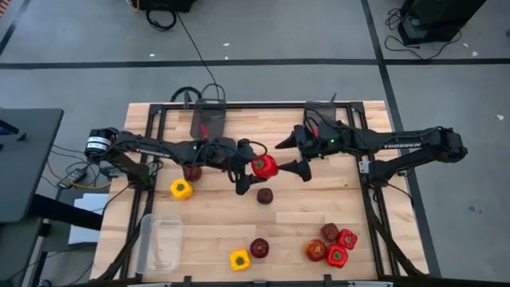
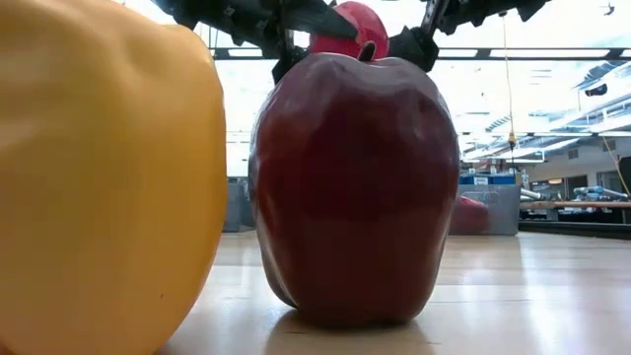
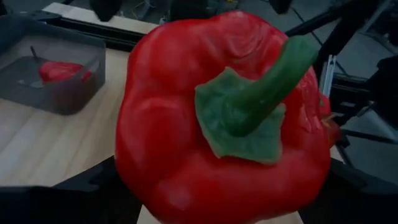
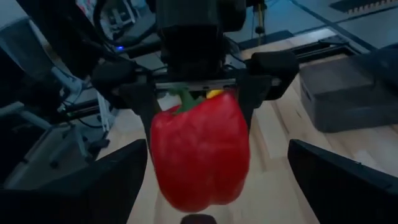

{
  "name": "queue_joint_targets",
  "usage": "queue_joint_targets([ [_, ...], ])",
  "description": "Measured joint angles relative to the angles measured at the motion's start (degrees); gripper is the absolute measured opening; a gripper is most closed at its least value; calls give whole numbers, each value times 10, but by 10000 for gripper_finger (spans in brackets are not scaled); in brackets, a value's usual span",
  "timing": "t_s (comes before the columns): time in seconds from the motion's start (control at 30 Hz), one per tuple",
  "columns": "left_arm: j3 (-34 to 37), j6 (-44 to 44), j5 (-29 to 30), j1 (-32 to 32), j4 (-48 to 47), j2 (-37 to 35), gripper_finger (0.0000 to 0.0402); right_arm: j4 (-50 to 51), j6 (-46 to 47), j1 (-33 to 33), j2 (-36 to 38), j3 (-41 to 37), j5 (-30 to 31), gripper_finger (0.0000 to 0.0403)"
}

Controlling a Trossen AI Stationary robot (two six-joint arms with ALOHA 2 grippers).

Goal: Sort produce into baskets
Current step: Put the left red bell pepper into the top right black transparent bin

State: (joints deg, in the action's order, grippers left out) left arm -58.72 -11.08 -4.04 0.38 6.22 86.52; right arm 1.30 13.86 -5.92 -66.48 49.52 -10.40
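My left gripper (image 1: 256, 168) reaches in from the table's left and is shut on a red bell pepper (image 1: 264, 166) with a green stem (image 3: 267, 87), above the table's middle. My right gripper (image 1: 293, 158) faces it from the right, open wide, its fingers (image 4: 112, 180) just short of the pepper and touching nothing. A grey bin (image 1: 209, 119) at the far edge holds a red pepper (image 3: 59, 70). A second grey bin (image 4: 348, 93) stands at the far right. A clear tub (image 1: 162, 243) rests at the near left. My left gripper pinches the red pepper's two opposite sides (image 3: 124, 168) between its two fingers (image 4: 140, 102), near the stem end. The fingers come nearly level from the table's left. The stem points back toward the wrist. The pepper is lifted clear of the table.
Loose on the table lie a yellow pepper (image 1: 181, 189), a maroon fruit (image 1: 264, 195), another yellow pepper (image 1: 240, 259) beside a maroon fruit (image 1: 259, 248), and a cluster of red peppers and maroon fruit (image 1: 333, 247) at the near right.
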Motion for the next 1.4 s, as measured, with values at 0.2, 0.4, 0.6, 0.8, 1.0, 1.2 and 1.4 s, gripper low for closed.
queue_joint_targets([
  [0.2, 0, 33, -8, 0, 27, 1, 329, -21, 4, -1, -28, 0, -35, 400],
  [0.4, 0, 26, -1, 1, 34, 7, 329, -33, 16, 0, -67, 0, -71, 399],
  [0.6, 0, 2, 1, 0, 45, 20, 329, -56, 20, 3, -84, 0, -70, 393],
  [0.8, -1, -61, 36, -1, 40, 26, 337, -62, 47, -9, -86, 0, -101, 314],
  [1.0, -1, -89, 62, 9, 27, 26, 377, -40, 76, -34, -84, 0, -103, 302],
  [1.2, 0, -126, 72, 35, -96, 3, 394, 51, 68, -81, -47, 0, -29, 302],
  [1.4, 0, -182, 76, 69, -246, -45, 392, 218, 39, -174, -21, 0, 175, 302],
])
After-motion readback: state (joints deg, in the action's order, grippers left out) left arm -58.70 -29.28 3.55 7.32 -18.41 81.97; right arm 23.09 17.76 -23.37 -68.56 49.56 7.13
